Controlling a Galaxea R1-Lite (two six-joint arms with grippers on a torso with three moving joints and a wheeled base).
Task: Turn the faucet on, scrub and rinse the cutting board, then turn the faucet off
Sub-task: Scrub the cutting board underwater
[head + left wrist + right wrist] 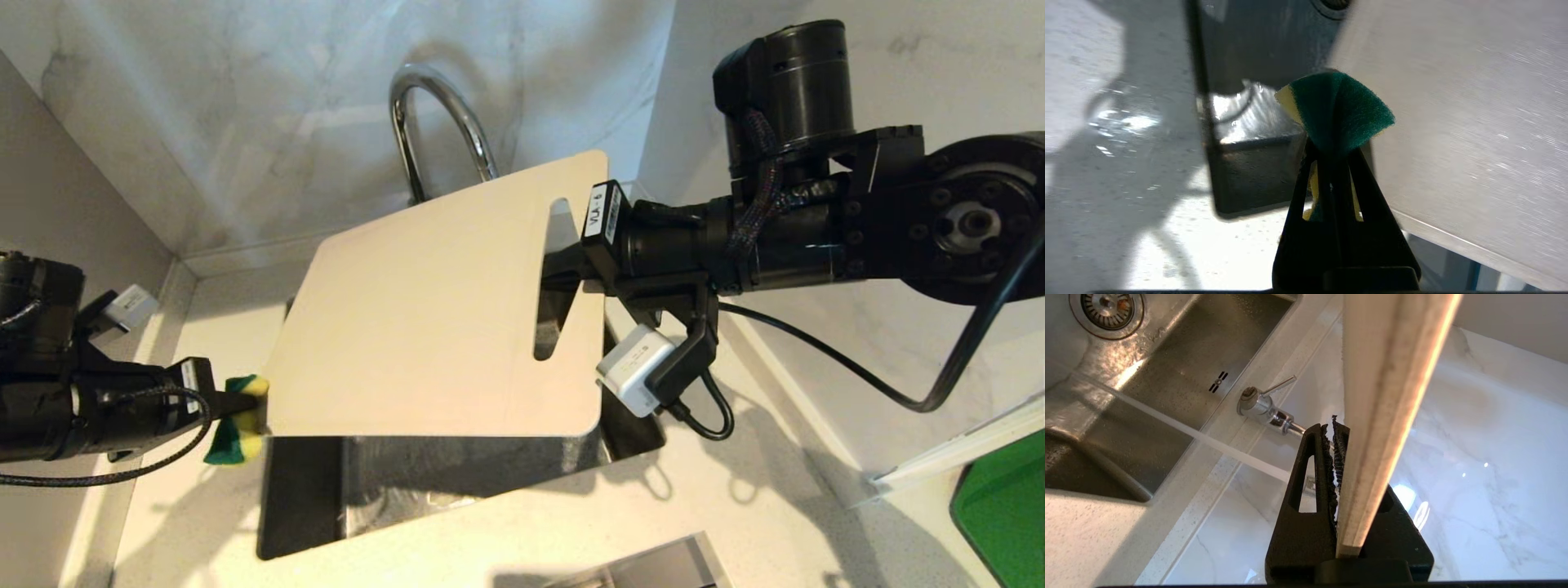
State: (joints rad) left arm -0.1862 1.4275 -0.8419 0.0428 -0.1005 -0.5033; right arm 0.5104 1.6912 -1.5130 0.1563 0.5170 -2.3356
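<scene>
Holding the large thin pale cream rectangular cutting board (424, 310) tilted above the stainless steel sink (457, 482), the right claw (563, 273) is clamping the board's edge beside the elongated handle slot (553, 282), its fingers (1327, 469) pressing together on the thin board edge (1384, 416). The left claw (237, 404) is sitting at the board's lower left corner, pinching a small green-and-yellow sponge (241, 416) that is folding between the closed fingers (1331, 196), the sponge (1337, 110) touching the board's edge. The tall shiny chrome gooseneck faucet (441, 122) is standing behind the board, its spout arching over it; its base and thin lever (1274, 392) are showing on the white speckled surface (775, 490) by the sink rim. A dark green flat tray (1008, 506) is lying at far right.
</scene>
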